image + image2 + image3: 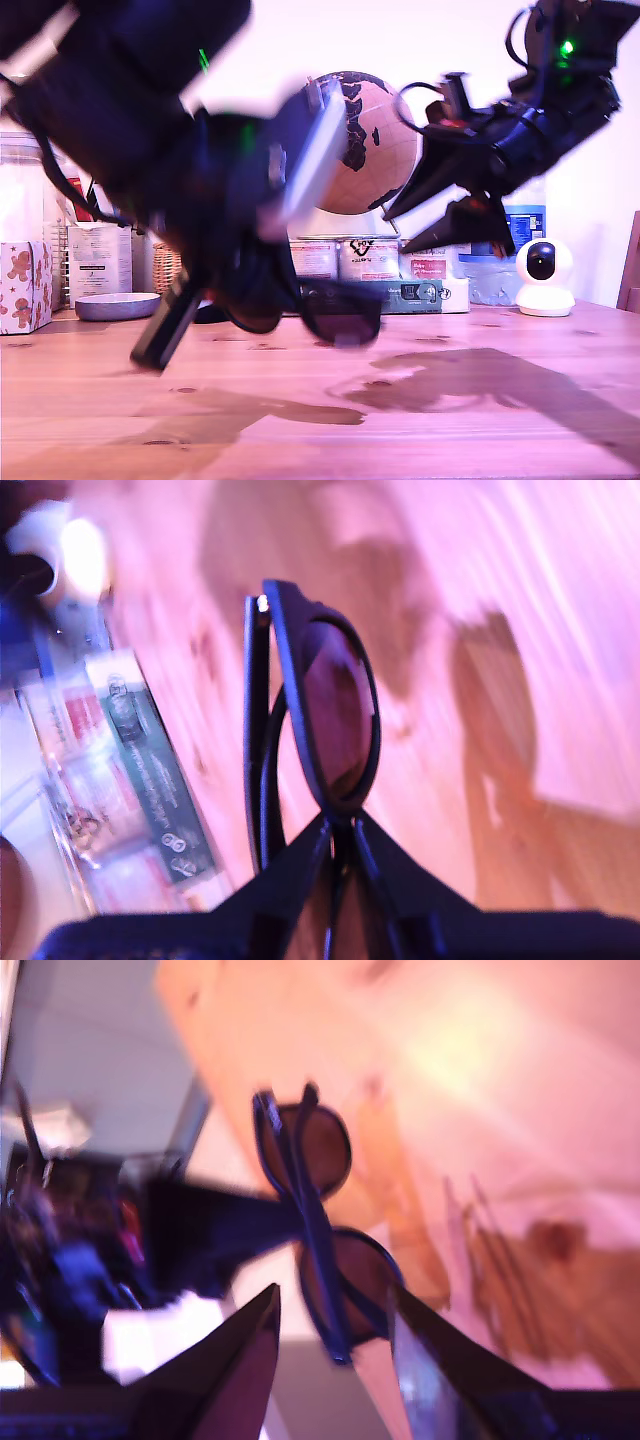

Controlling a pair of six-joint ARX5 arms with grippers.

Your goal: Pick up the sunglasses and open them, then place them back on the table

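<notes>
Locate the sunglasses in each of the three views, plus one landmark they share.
Exterior view: sunglasses low in the middle, held above the table, partly behind the blurred near arm.
First wrist view: centre, folded, one lens rim pinched by my first gripper.
Second wrist view: centre, both lenses showing, between the open fingers of my second gripper, contact unclear.
Shared landmark: the reddish wooden table with the arm shadows.

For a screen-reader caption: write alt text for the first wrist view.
My first gripper is shut on the sunglasses, pinching the black frame at one dark lens, held above the table. The picture is blurred; a green box lies beside the glasses.
</notes>
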